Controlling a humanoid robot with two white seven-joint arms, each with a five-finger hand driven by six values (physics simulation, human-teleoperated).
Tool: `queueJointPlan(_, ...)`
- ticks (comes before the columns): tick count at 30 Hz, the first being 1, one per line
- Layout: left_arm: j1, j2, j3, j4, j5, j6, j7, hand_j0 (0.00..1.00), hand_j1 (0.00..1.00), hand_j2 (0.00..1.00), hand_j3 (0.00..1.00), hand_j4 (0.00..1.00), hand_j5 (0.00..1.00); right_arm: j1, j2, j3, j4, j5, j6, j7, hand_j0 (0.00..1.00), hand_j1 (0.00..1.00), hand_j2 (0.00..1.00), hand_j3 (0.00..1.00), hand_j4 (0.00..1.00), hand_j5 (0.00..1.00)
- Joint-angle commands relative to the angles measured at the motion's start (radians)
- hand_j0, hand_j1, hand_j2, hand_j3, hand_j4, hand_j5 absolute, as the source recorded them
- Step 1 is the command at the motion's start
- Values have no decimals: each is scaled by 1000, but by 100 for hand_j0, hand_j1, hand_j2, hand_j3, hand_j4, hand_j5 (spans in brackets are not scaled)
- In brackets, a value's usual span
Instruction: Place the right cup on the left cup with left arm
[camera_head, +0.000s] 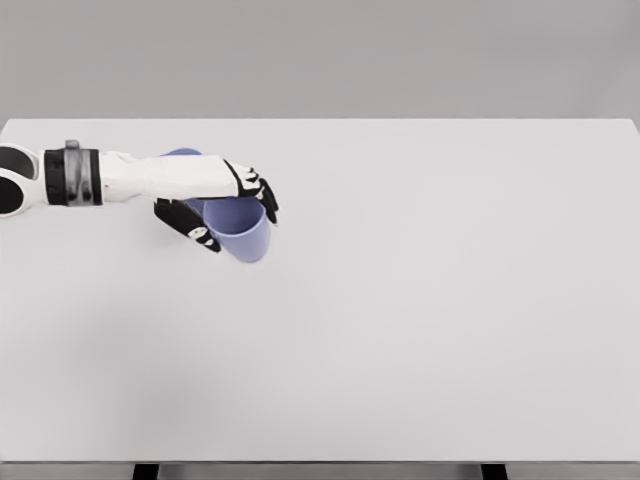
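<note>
Left hand (225, 205) gripped 1 blue cup (243, 230), fingers wrapped round its rim, cup tilted at the left side of the white table (420, 300). The 2nd cup (182, 153) showed only as a rim behind the forearm. Judgement: level the held cup, centre it over the hidden rim, then lower slowly before letting go. Right arm not seen.

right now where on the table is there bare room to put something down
The table is bare across its whole right half and along the front strip below the left robot hand. It is crowded only at the far left, where that hand grips a blue cup and a second blue cup peeks out behind the forearm.
</note>
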Motion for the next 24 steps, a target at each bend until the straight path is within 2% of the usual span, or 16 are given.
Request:
queueJointPlan(1,-3,30,2,-26,33,1,-8,45,45,45,45,45,45,0,0,0,0,1,-1,0,100,100,100,100,100,100)
queueJointPlan(8,-110,67,-10,-36,140,1,-59,45,45,45,45,45,45,0,0,0,0,2,-1,0,100,100,100,100,100,100)
queueJointPlan(12,-166,73,-18,-18,166,1,-90,45,45,45,45,45,45,0,0,0,0,1,-1,0,100,100,100,100,100,100)
queueJointPlan(21,-250,59,-24,106,188,1,-140,46,46,46,46,46,46,0,0,0,0,1,-1,0,100,100,100,100,100,100)
queueJointPlan(24,-302,60,-99,148,220,1,-140,46,46,46,46,46,46,0,0,0,0,2,-1,0,100,100,100,100,100,100)
